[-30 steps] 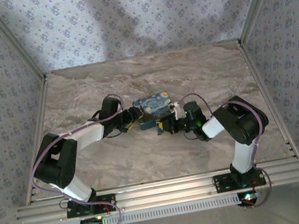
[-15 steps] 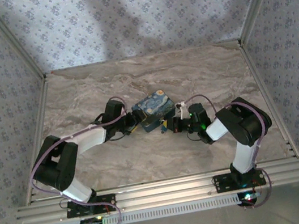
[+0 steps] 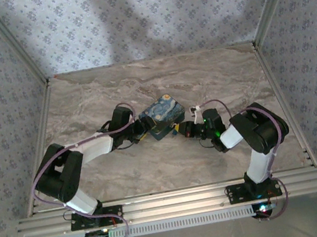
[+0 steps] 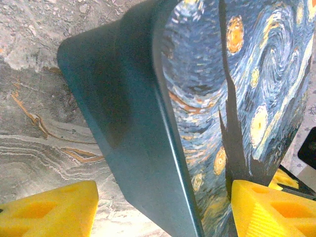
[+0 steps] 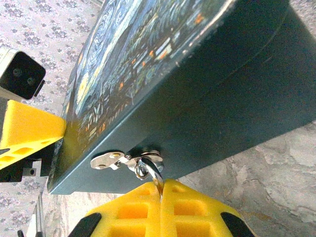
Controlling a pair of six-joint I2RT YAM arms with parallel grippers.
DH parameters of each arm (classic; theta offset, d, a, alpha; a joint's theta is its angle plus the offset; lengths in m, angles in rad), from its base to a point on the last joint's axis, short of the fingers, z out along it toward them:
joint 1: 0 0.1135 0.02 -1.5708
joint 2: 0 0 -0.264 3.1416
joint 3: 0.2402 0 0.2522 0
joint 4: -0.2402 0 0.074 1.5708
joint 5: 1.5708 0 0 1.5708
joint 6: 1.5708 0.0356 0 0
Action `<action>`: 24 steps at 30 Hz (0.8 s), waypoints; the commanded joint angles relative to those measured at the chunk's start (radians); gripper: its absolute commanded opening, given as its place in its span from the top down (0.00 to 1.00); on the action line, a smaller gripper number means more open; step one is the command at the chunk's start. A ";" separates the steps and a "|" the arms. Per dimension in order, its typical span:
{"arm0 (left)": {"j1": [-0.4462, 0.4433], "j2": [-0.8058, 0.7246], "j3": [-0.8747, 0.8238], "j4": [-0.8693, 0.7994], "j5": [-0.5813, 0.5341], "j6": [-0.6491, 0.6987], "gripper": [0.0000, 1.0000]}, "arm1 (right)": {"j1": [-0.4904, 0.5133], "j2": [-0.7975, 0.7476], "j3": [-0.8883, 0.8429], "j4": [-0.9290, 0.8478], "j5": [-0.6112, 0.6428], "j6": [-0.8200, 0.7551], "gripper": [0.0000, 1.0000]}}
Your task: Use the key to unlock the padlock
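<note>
Both right fingers (image 5: 128, 212) shut on padlock's shackle; left fingers (image 4: 266, 207) astride box (image 4: 197, 98).

Both arms are black with white forearm links, and thin lilac cables loop along them. A green light glows on the right wrist. The fingertips (image 4: 47, 210) are bright yellow, moulded with triangular hollows.

A small blue padlock (image 5: 143, 164) hangs at the box's dark front hasp.
</note>
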 commanded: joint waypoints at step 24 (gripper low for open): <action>0.039 -0.112 -0.028 -0.110 -0.001 0.036 0.15 | -0.072 -0.199 -0.013 -0.180 0.080 -0.061 1.00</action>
